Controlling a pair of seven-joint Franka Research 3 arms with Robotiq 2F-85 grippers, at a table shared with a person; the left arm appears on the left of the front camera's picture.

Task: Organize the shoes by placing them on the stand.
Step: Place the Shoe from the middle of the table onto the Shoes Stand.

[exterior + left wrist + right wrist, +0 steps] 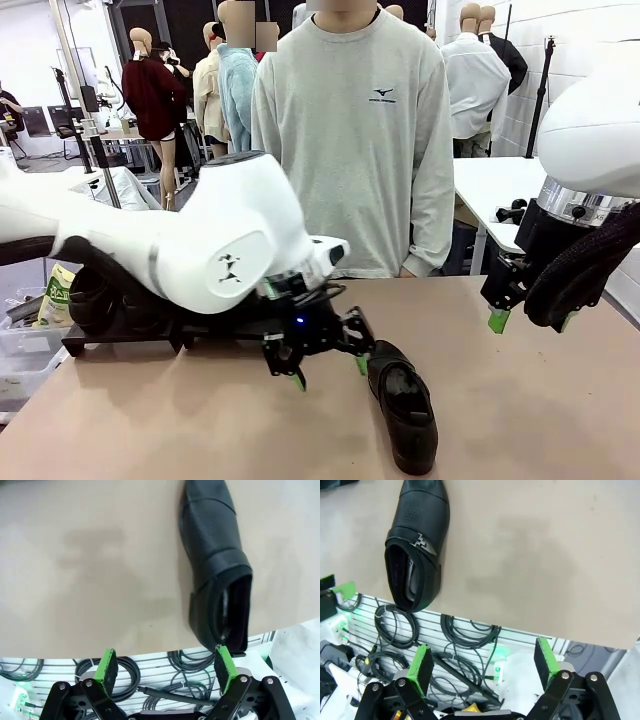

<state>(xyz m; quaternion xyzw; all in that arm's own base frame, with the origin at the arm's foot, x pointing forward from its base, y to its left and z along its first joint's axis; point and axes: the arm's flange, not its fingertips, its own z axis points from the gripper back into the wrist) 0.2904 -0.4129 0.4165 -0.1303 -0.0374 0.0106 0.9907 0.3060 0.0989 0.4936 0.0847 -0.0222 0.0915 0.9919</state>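
Black leather, soft at the collar and stiffer at the sole, is what the shoe (403, 404) looks to be made of. It lies on the tan surface (160, 420), near that surface's robot-side edge, just right of the left end effector (328, 370) and well clear of the stand (120, 338), which sits back and to the left behind the left arm. In the right wrist view the shoe (416, 545) shows a small metal ornament across the vamp, its opening facing the surface's edge.

The left end effector (167, 666) hovers low with its green pads spread wide and nothing between them; the shoe's heel (220, 605) lies just off one pad. The right end effector (530, 322) hangs higher, far right of the shoe, also wide and empty (485, 665).

My judgement: the shoe is light and will not slip much against rubbery pads, but its upper will collapse if squeezed mid-body. The firmer heel counter, pinched across the sides near the opening, seems the better hold.
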